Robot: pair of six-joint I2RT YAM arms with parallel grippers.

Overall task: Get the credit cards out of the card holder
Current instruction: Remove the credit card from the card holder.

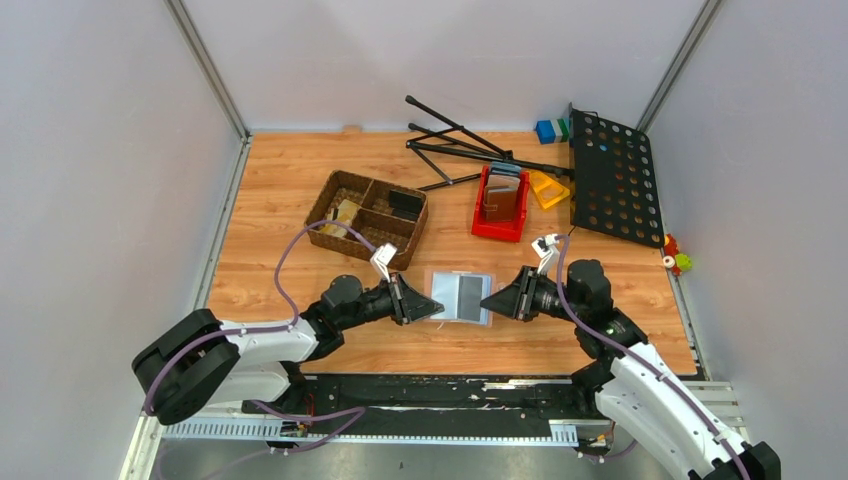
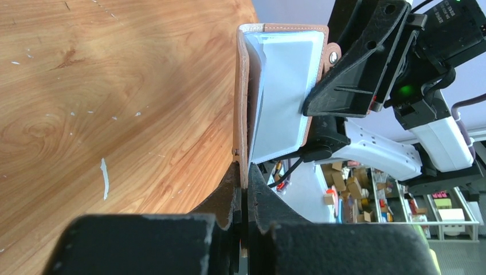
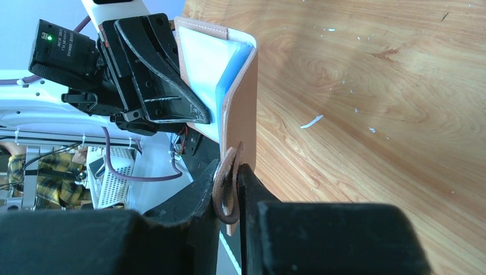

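The card holder (image 1: 460, 296) is held open between my two grippers, well above the wooden table. Its light grey inside faces up, with a dark strip (image 1: 468, 296) near the fold. My left gripper (image 1: 432, 304) is shut on its left edge; the left wrist view shows this gripper (image 2: 243, 172) pinching the taupe-brown leather of the card holder (image 2: 281, 97). My right gripper (image 1: 488, 300) is shut on the right edge; the right wrist view shows that gripper (image 3: 232, 172) clamping the card holder (image 3: 240, 109) at its strap tab. The credit cards are hidden.
A wicker basket (image 1: 345, 190) with compartments stands behind on the left. A red bin (image 1: 480, 225) with a brown wallet stands behind on the right. Farther back lie a black folded stand (image 1: 460, 140), a black perforated plate (image 1: 612, 180), a yellow piece (image 1: 548, 188) and small blocks (image 1: 550, 130).
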